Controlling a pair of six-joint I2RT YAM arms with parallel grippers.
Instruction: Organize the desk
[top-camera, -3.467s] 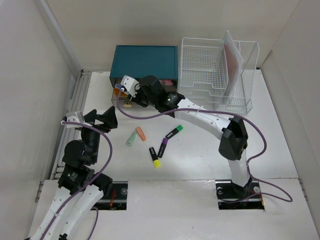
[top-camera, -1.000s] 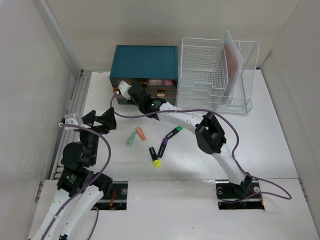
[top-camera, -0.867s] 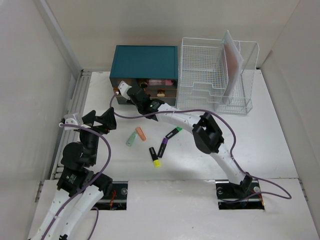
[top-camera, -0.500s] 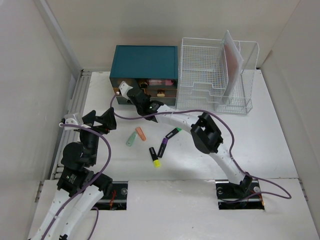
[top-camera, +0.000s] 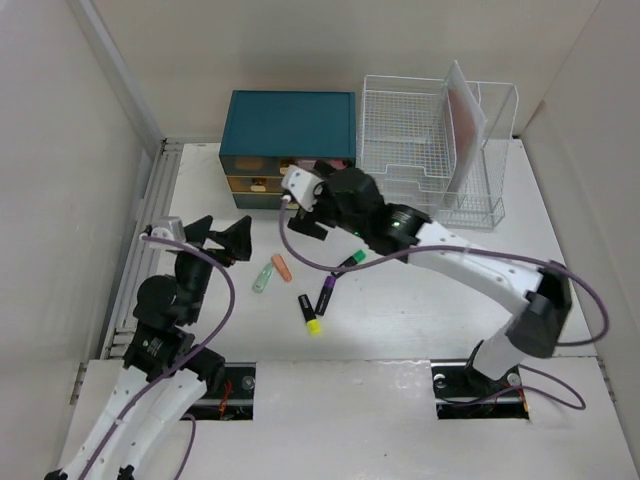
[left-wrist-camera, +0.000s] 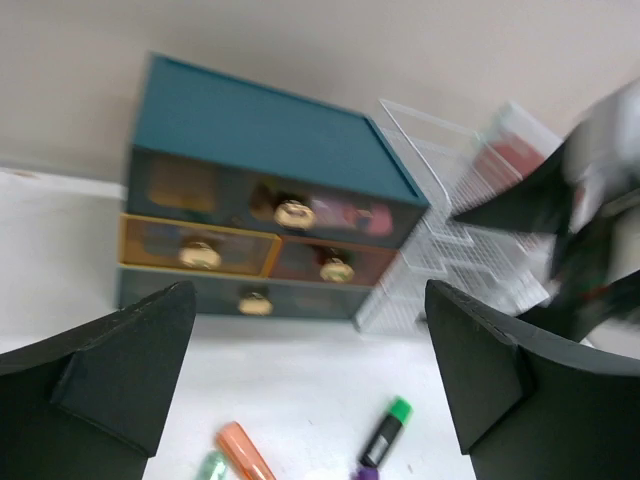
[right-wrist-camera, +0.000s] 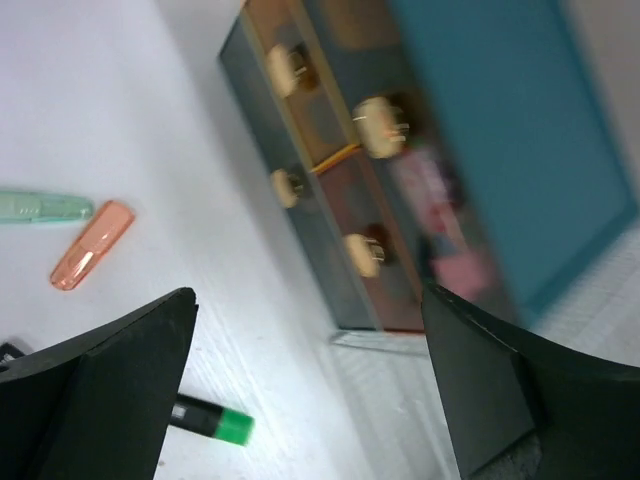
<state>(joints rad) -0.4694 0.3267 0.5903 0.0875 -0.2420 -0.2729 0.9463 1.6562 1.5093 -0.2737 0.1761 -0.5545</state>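
Observation:
The white desk (top-camera: 400, 320) carries a green-capped black marker (top-camera: 348, 263), a purple one (top-camera: 326, 295) and a yellow one (top-camera: 310, 313). An orange cap (top-camera: 282, 267) and a mint cap (top-camera: 262, 281) lie just left of them. My left gripper (top-camera: 222, 238) hovers open at the desk's left, facing the drawer box, with nothing between its fingers (left-wrist-camera: 120, 370). My right gripper (top-camera: 303, 210) hangs open and empty in front of the box, above the green marker (right-wrist-camera: 210, 422). The orange cap (right-wrist-camera: 92, 245) shows in the right wrist view.
A teal drawer box (top-camera: 290, 125) with gold knobs (left-wrist-camera: 293, 213) stands at the back, its drawers looking shut. To its right stands a white wire rack (top-camera: 420, 150) holding an upright translucent folder (top-camera: 466, 115). A ribbed rail (top-camera: 150, 220) runs along the left edge.
My right arm has pulled back from the drawer box's left front towards the middle and its jaws have opened. My left gripper has shifted slightly right and opened wider.

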